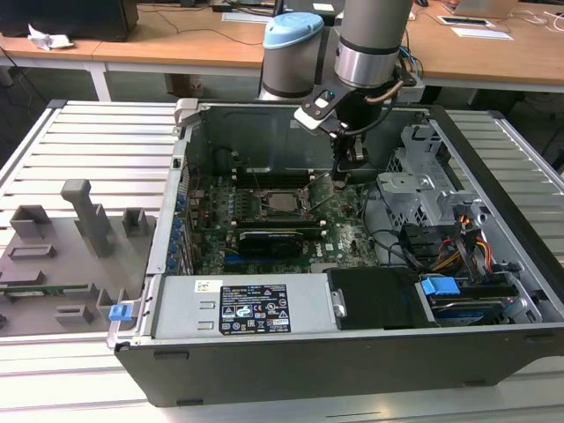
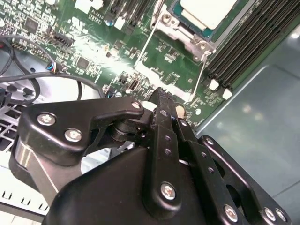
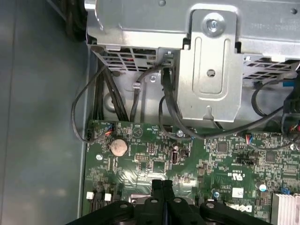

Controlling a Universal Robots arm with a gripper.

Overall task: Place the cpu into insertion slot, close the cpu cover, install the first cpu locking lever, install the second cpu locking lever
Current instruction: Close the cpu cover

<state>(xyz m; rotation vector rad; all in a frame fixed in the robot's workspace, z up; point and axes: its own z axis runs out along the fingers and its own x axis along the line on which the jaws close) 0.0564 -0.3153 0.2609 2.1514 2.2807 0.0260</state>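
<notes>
The tool hangs on the arm inside the open computer case, low over the green board. Its black fingers are clenched tip to tip in both wrist views, and nothing shows between them.

The slatted grey tabletop carries the case, with grey holders right beside it on the exterior view's left. In the case, the board lies flat on the floor. A silver drive cage stands on the exterior view's right. A grey power box sits along the near wall. A black card stands on the board just near of the socket. Black cables loop from the cage down to the board's edge.

The cpu cover seems to lie flat on the socket, framing the chip. The cpu sits in the socket, pale top up, just to the exterior view's left of the tool.

Two thin wire levers run out from the socket. One sticks out toward the tool's side. The other tilts up toward the tool, and its free end is just beside the fingertips; I cannot tell whether they touch. A round coin battery sits near the board's corner.
</notes>
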